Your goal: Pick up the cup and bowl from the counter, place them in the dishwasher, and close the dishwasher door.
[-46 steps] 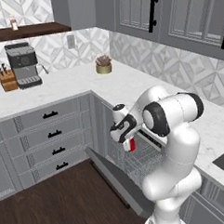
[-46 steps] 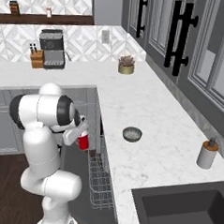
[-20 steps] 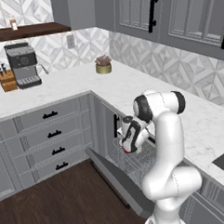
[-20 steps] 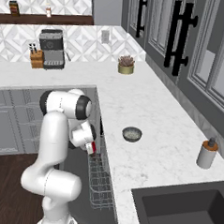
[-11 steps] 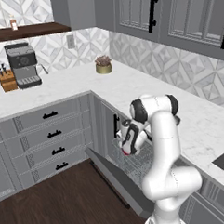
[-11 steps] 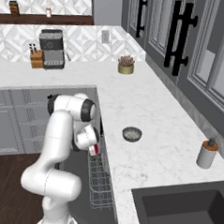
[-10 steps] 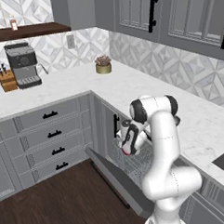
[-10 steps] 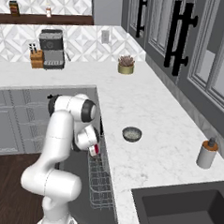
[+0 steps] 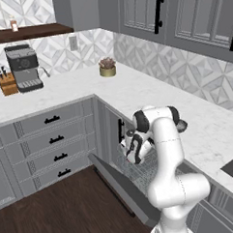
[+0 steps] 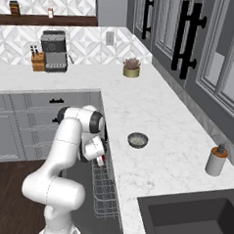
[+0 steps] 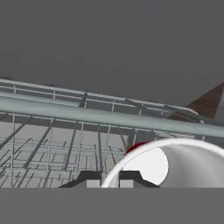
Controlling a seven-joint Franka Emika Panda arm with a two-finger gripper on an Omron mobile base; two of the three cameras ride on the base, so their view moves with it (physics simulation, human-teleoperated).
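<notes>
We find the gripper [image 11: 109,178] narrowly set around the cup [image 11: 151,164] rim at lower centre, over the dishwasher [image 9: 140,170] rack. The bowl [image 10: 137,139] sits mid-frame on the counter [image 10: 163,122].

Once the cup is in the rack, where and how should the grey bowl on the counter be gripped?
Probably by its rim, from straight above. The bowl sits upright and open side up on the counter, apart from other things. It looks shallow and wider than the cup, so one finger inside and one outside the near wall suits it better than spanning it.
</notes>
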